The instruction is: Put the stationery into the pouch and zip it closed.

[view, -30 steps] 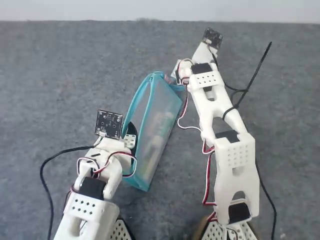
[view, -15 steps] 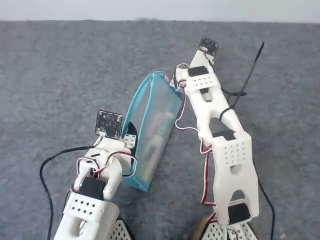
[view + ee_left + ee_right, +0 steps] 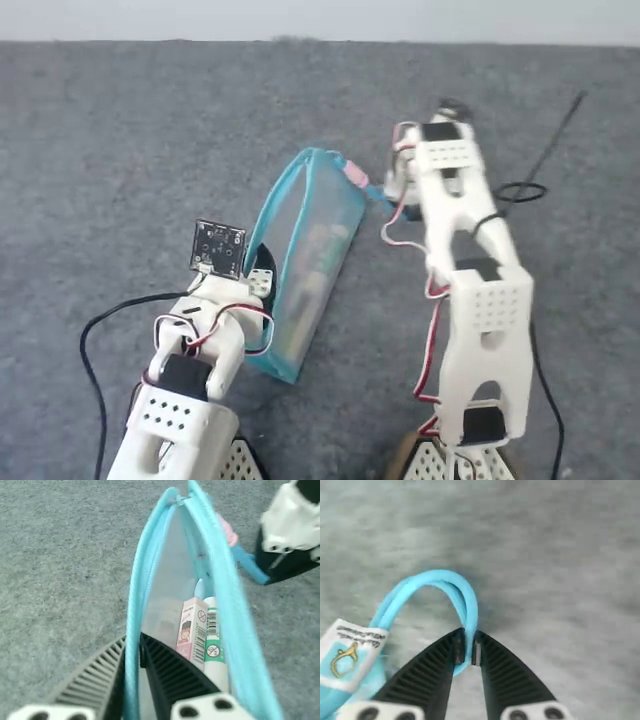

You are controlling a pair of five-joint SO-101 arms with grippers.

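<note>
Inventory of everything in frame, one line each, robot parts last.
pouch: one, clear with blue trim, lying on the table between the arms, top open
box: one, pink and white, inside the pouch
pen: one, green and white, inside the pouch beside the box
cord loop: one, blue, at the pouch's far end
tag: one, white and blue, on the cord loop
table: one, grey and carpet-like, under everything
cables: black, trailing beside the arms
left gripper: one, black fingers, shut on the pouch's blue rim
right gripper: one, black fingers, shut on the cord loop
</note>
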